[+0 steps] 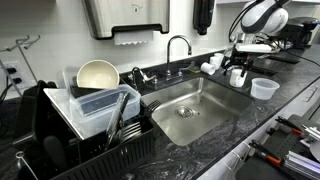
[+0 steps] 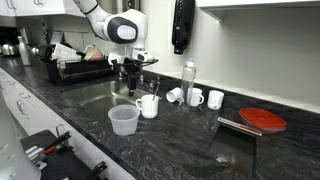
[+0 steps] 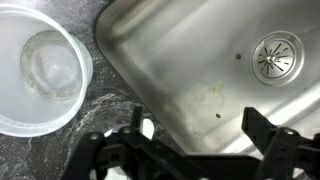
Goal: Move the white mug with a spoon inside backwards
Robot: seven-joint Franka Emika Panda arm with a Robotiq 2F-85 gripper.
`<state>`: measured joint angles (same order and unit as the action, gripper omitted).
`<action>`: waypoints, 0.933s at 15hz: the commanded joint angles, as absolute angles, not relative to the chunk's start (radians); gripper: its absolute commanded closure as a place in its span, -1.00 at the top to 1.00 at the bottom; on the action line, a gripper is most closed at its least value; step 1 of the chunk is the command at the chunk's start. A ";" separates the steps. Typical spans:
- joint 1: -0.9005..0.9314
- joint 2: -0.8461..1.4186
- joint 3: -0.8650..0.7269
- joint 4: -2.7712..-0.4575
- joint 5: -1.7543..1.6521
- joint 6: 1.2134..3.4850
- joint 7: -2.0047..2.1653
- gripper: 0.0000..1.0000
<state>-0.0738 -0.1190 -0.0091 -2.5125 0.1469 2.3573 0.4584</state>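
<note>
On the dark marbled stone counter (image 2: 200,150) beside the stainless steel sink (image 2: 97,94), the round translucent plastic tub (image 2: 123,120) sits nearest. The small white ceramic mug (image 2: 148,106) stands just behind it, by the sink's corner. Above the mug, at the sink's edge, the black gripper (image 2: 133,68) hangs with fingers spread wide, holding nothing.

Arm (image 2: 97,12) bent over, wrist pointing down. Gripper (image 2: 134,70) hangs above the sink (image 3: 200,60) rim, jaws wide apart.
</note>
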 commanded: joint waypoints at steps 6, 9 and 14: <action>-0.086 -0.088 -0.026 -2.512 0.142 2.404 0.496 1.00; -0.097 -0.055 -0.053 -2.509 0.150 2.436 0.514 1.00; -0.101 0.010 -0.088 -2.500 0.157 2.463 0.522 1.00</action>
<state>-0.0969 -0.0223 -0.0832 -2.5132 0.1481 2.4437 0.5046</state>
